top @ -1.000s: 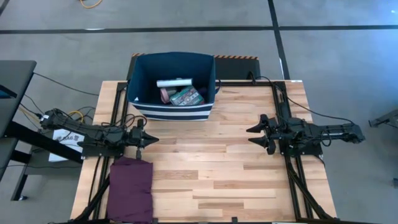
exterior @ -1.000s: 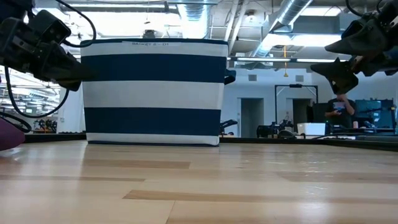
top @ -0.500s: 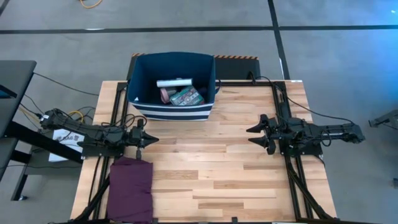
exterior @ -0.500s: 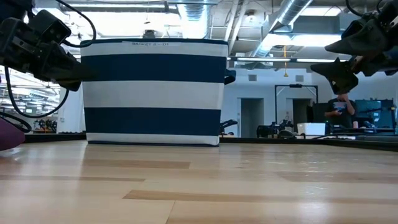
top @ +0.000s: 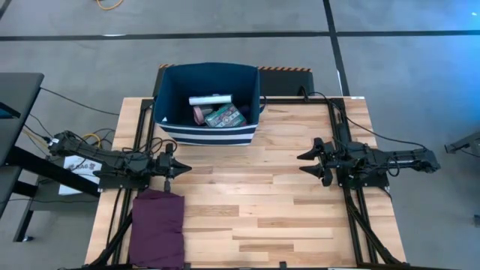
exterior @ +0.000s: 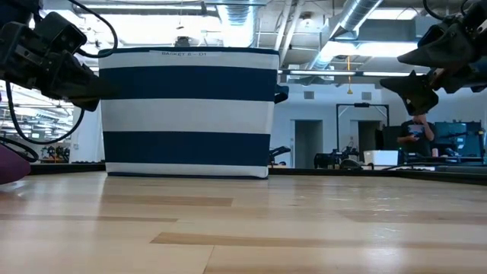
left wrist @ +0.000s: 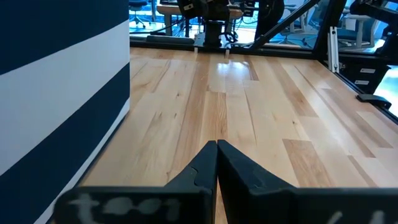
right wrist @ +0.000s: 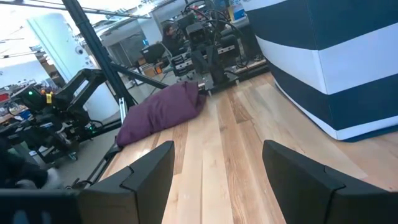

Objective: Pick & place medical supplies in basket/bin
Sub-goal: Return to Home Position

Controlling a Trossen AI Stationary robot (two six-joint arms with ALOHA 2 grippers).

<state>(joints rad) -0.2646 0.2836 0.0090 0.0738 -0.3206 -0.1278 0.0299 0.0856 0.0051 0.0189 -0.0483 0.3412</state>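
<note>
The dark navy bin [top: 208, 101] with white stripes stands at the table's far edge, also in the low view as the bin [exterior: 189, 113]. Inside it lie a white tube [top: 209, 99], a green-red packet [top: 226, 116] and a pink round item [top: 198, 113]. My left gripper [top: 187, 169] hovers shut over the table's left side, near the bin's front; in its wrist view the left gripper [left wrist: 216, 144] has its fingertips together. My right gripper [top: 301, 163] hovers open over the right side, its fingers spread wide in the right wrist view as the right gripper [right wrist: 217, 149].
A folded purple cloth [top: 158, 227] lies at the table's near-left corner, just near of my left gripper. Bare wood spreads between the two grippers. Black frame rails run along the left and right table edges. A person [exterior: 415, 137] stands far off in the room.
</note>
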